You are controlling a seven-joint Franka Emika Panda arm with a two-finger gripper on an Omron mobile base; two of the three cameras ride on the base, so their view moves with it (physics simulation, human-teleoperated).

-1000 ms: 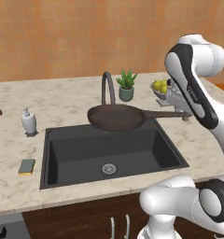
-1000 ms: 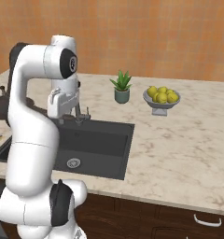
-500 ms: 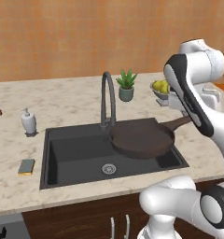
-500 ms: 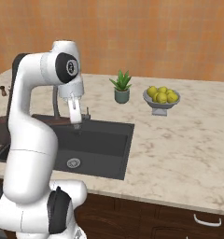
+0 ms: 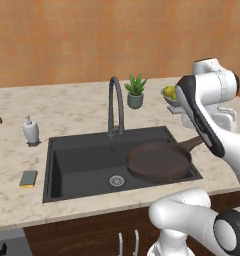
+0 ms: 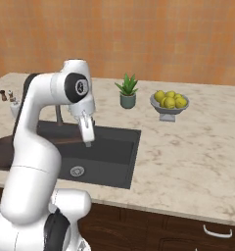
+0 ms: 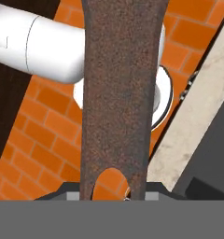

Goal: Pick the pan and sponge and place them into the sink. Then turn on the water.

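Note:
The dark brown pan is held in the air well above the black sink, its handle pointing up and right over the rim. My gripper is shut on the end of that handle, which runs straight up the hand view. From the right base view the hand hangs over the sink with the pan at the left edge. The sponge sits on the counter left of the basin. The arched faucet stands behind it.
A white soap pump bottle stands on the counter at the back left. A potted plant and a bowl of lemons sit behind the sink to the right. My forearm crosses in front of the sink's left part in the right base view.
The pan has come down from beside the faucet's arch and moved right and towards me, still in the air. My hand went down with it, still shut on the handle.

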